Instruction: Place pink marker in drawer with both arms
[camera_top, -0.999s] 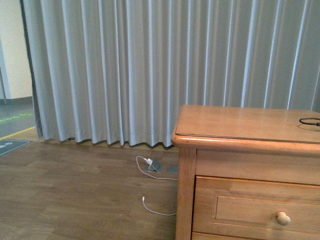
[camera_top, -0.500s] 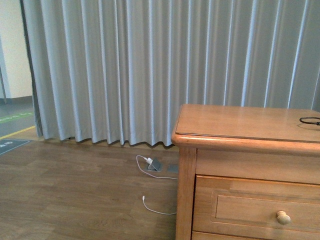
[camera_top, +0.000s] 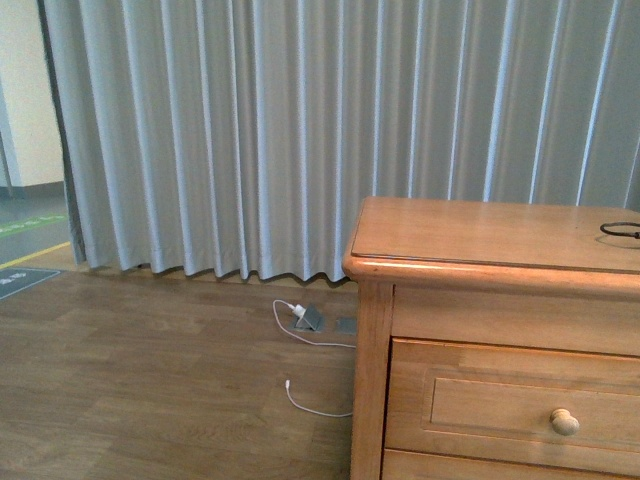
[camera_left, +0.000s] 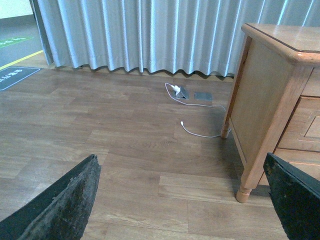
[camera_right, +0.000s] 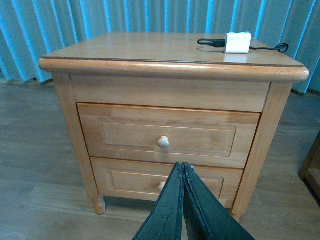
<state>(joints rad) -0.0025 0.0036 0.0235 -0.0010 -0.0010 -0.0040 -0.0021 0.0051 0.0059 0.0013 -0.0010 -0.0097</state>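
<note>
Your left gripper is spread wide over bare floor; your right gripper is clenched empty, facing the closed drawer.

Front view beside dresser, right wrist facing it, shared drawer

The dresser stands at the right, before the curtain. Its top drawer sits closed above a second drawer. A charger and cable lie on top; another cable lies on the floor to its left
</note>
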